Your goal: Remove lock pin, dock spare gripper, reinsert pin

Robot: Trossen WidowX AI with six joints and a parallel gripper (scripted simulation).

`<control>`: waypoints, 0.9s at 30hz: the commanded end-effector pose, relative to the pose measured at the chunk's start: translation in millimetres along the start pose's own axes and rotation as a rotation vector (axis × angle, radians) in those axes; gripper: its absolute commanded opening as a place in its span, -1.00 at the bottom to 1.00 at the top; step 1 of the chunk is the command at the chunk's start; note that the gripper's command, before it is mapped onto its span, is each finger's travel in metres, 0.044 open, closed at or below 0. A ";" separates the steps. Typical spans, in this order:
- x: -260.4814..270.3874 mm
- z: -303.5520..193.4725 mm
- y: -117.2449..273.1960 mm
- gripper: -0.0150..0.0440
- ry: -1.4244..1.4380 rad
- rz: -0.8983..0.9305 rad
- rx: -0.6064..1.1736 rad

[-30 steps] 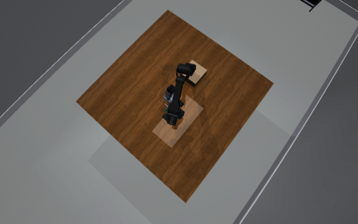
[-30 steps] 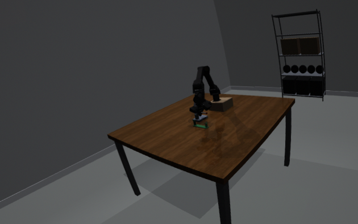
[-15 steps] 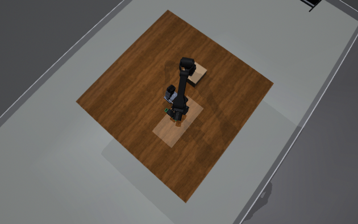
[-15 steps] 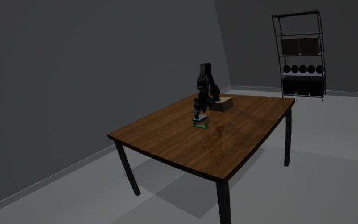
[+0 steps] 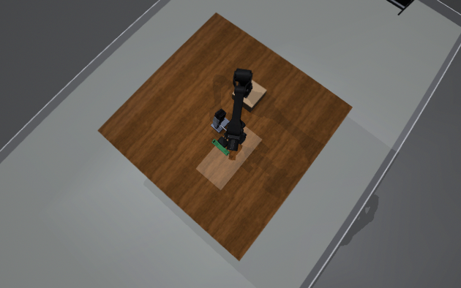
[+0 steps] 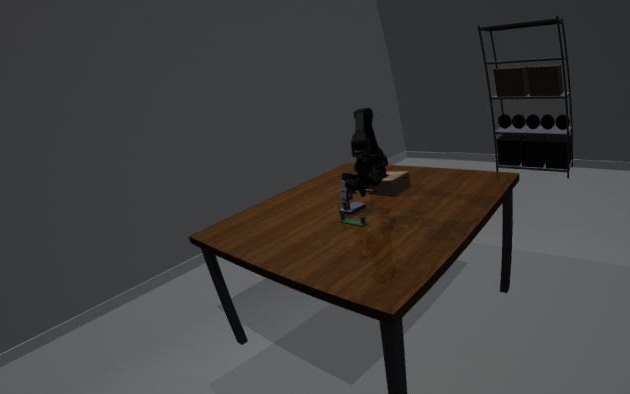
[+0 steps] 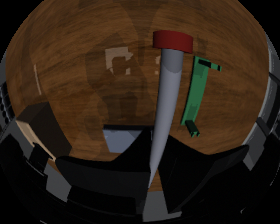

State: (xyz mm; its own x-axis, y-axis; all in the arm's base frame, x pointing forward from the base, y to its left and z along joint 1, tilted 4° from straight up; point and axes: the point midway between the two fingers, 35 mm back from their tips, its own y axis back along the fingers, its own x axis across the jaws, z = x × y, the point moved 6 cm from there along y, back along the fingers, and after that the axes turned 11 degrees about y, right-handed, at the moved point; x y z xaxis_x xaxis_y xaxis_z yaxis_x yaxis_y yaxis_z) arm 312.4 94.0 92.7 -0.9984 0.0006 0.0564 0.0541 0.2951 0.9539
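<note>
My gripper (image 7: 151, 131) is shut on the lock pin, a grey rod (image 7: 169, 92) with a red head (image 7: 172, 41). In the wrist view the head points away from the fingers, above the table. The mount has a blue-grey base plate (image 5: 216, 126) (image 6: 357, 207) (image 7: 120, 140). A black part (image 5: 219, 114) stands upright on top of the mount and looks like the spare gripper; how deep it sits in the socket cannot be told. My gripper is beside the mount, above the table. The socket's cross hole is hidden. The green cradle (image 5: 221, 148) (image 6: 353, 222) (image 7: 195, 95) is empty.
A pale wooden block (image 5: 257, 95) (image 6: 394, 185) stands by the arm's base, at the left in the wrist view. The green cradle lies close to the mount. A pale bright patch (image 5: 216, 169) shows on the table. A shelf rack stands far behind the table.
</note>
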 end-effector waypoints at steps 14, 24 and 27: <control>4.2 10.2 -43.0 -0.49 -0.006 0.003 -0.004; 4.9 1.9 -40.3 -0.49 -0.006 0.002 -0.005; 4.6 -0.4 -40.6 -0.49 -0.006 0.005 -0.005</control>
State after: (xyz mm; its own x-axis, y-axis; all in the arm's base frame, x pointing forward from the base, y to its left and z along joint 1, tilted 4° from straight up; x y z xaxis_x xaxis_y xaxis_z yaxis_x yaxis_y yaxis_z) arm 305.5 84.2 51.6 -0.9981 0.0119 0.0612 0.0620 0.2915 0.9546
